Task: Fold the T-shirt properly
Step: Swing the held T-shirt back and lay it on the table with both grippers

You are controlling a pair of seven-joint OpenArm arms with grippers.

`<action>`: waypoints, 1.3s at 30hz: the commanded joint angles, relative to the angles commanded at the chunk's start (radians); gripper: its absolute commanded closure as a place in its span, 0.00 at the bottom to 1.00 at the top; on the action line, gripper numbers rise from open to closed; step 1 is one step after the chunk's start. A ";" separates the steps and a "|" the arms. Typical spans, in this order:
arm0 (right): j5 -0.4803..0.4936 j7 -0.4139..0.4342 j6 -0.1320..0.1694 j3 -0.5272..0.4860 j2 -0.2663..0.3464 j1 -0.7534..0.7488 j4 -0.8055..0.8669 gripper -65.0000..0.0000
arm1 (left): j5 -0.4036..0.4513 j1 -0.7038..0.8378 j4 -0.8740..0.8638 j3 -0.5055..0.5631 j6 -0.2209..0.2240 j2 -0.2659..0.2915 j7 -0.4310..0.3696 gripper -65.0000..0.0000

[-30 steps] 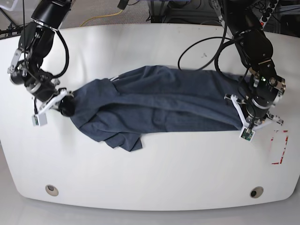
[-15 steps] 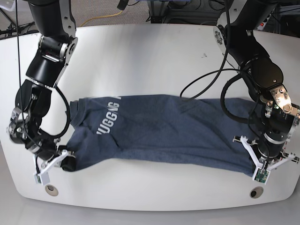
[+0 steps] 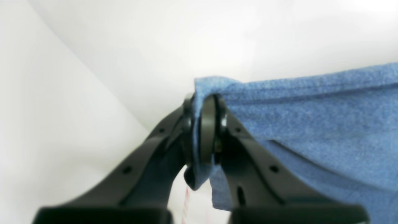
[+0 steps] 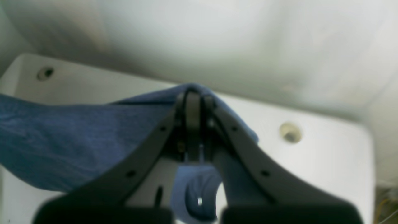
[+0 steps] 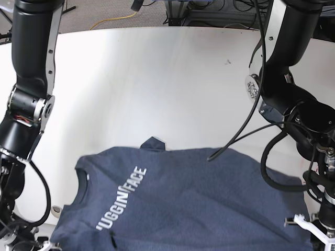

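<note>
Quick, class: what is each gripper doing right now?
Left gripper: shut on the T-shirt, fabric pinched between its pads.
Right gripper: shut on the T-shirt, fabric draped over its closed tips.

T-shirt hung between both grippers over table front edge

Left gripper [image 3: 203,130]: jaws closed on a T-shirt [image 3: 311,130] edge, cloth pinched between the pads, a small tuck hanging below them; rest of cloth runs off to the tool's right; table [image 3: 93,77] beyond and to its left. Right gripper [image 4: 192,124]: jaws closed on a cloth fold draped over the tips; cloth stretches to the tool's left, a loop hangs beneath; table [image 4: 326,155] beyond, one hole [image 4: 290,133] to the tool's right, another hole [image 4: 45,73] far left. Base view: T-shirt [image 5: 199,204] spread across the near edge, lettering [image 5: 120,201] toward the right-arm side, right gripper itself not clearly in frame
</note>
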 joint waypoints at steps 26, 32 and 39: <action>0.236 -0.069 0.003 0.107 0.143 -0.347 0.140 1.00 | -0.009 0.282 0.017 0.003 -0.089 -0.032 0.000 1.00; 0.238 -0.069 0.003 0.204 0.140 -0.595 0.255 1.00 | -0.008 0.456 0.034 -0.003 -0.120 -0.035 0.000 1.00; 0.273 -0.071 0.003 0.304 0.092 -0.881 0.377 1.00 | -0.008 0.678 0.043 -0.003 -0.127 -0.037 0.000 1.00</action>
